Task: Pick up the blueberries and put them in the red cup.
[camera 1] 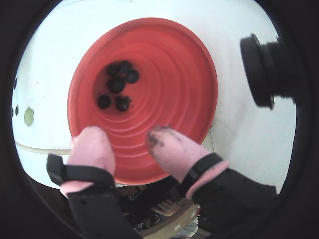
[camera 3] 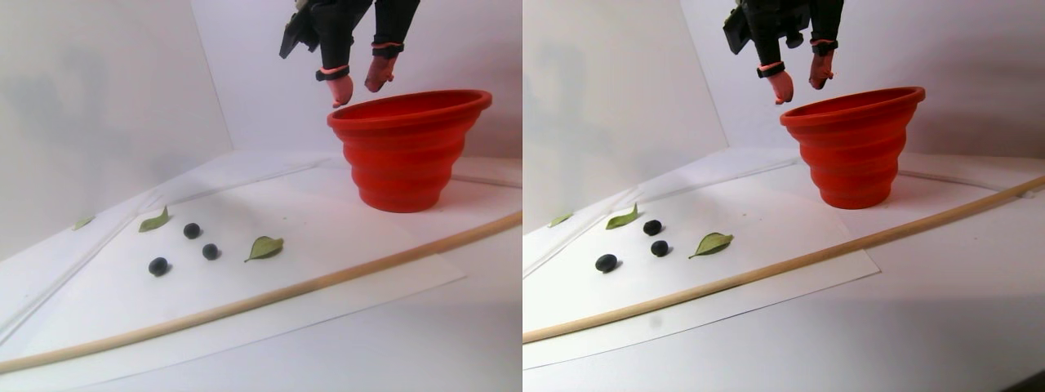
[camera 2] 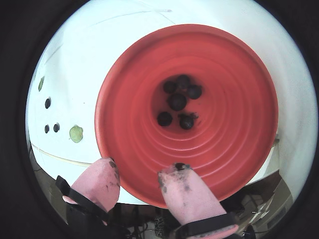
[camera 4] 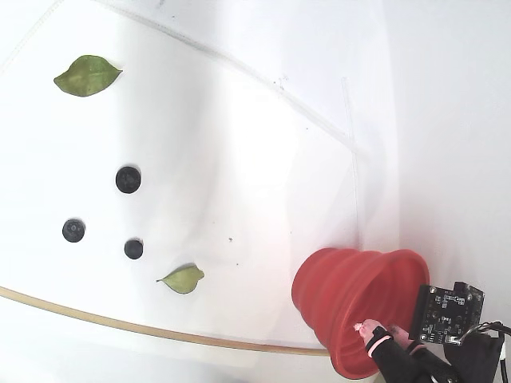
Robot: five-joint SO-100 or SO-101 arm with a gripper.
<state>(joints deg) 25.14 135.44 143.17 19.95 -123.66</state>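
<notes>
Wrist views: both look straight down into the red cup [camera 1: 164, 94], where a cluster of six blueberries [camera 1: 117, 85] rests on the floor of the cup. The gripper [camera 2: 144, 181] hangs just over the near rim, jaws parted and holding nothing; the pink fingertips [camera 2: 187, 191] are smeared with dark juice. Small dark spots and a green leaf [camera 2: 76, 133] show on the white sheet beyond the cup.

Stereo pair view: the gripper hovers above the cup's rim, apart from it. Three loose blueberries [camera 3: 192, 231] lie on the white sheet [camera 3: 326, 245] well apart from the cup, between scattered green leaves. A long wooden rod [camera 3: 269, 296] runs across the bench [camera 3: 408, 351].

Fixed view: the same three berries lie near two leaves, the cup at lower right.

Judged progress: six berries delivered, three left to fetch; the next step is travel to the loose berries.
</notes>
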